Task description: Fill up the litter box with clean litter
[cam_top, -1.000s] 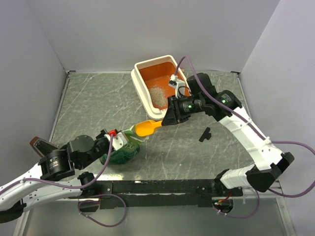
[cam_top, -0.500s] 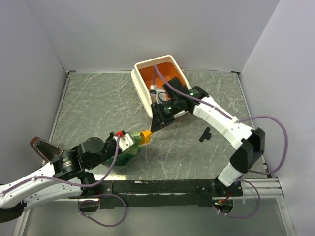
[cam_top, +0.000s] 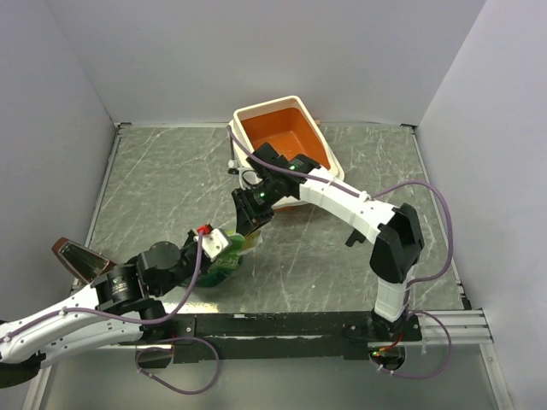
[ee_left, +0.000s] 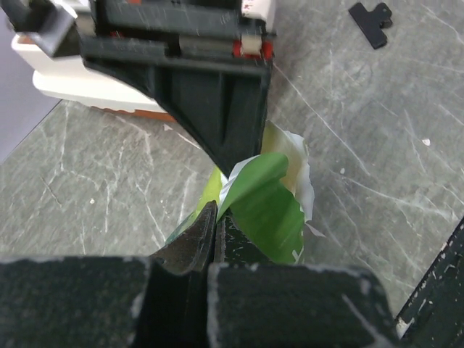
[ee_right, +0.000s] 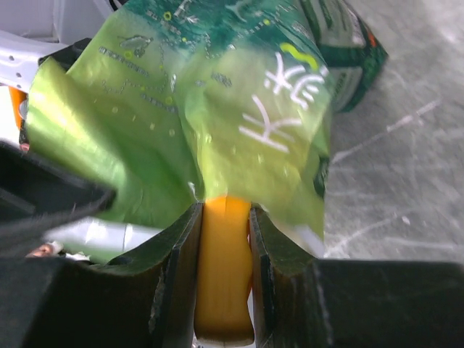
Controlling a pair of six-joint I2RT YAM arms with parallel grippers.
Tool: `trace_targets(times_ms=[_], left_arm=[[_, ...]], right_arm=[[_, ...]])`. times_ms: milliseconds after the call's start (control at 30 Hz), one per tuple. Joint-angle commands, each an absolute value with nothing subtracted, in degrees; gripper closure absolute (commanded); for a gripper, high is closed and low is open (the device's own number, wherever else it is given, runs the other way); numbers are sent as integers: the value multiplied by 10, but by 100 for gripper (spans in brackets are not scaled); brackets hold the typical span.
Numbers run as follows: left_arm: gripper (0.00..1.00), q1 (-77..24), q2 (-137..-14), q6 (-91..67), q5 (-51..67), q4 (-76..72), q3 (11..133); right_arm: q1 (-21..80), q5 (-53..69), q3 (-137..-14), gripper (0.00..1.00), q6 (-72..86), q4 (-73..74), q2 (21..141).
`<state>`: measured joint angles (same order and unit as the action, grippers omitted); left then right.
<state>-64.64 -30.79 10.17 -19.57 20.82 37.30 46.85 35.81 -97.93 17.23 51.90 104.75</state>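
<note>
Green bag (ee_right: 217, 109) was pinched at its lip by the left gripper (ee_left: 215, 214). The right gripper (ee_right: 223, 217) clamped the yellow scoop (ee_right: 223, 290), bowl inside the bag, apparently scooping. Next: carry it level to the litter box (cam_top: 265, 111).

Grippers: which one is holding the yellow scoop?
The right gripper, jaws closed on the orange-yellow scoop whose front end disappears into the green bag; the left gripper is shut on the bag's edge instead.

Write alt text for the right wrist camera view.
The right gripper has its jaws shut on the handle of an orange-yellow scoop, whose far end is hidden under a crinkled green bag with white lettering. The grey veined table shows at the right.
</note>
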Motion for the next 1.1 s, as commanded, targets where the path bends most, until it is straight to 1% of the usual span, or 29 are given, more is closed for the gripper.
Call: trace_targets(times_ms=[0, 233, 467, 667, 800, 900, 1067], left_arm=[[99, -650, -287, 83, -218, 157, 368], [99, -650, -269, 85, -221, 152, 360], [99, -650, -273, 92, -203, 149, 353], [99, -650, -285, 98, -191, 143, 347], [99, -650, -297, 101, -177, 135, 344], [99, -650, -302, 107, -158, 128, 338], [99, -650, -298, 113, -141, 114, 328]], right_arm=[[485, 322, -973, 100, 180, 516, 1078], [469, 487, -840, 100, 242, 330, 1038], [443, 602, -695, 100, 345, 115, 961], [411, 656, -595, 100, 425, -38, 912], [369, 684, -525, 100, 481, -147, 879], [342, 707, -475, 100, 531, -241, 866], [299, 732, -415, 100, 590, -350, 854]])
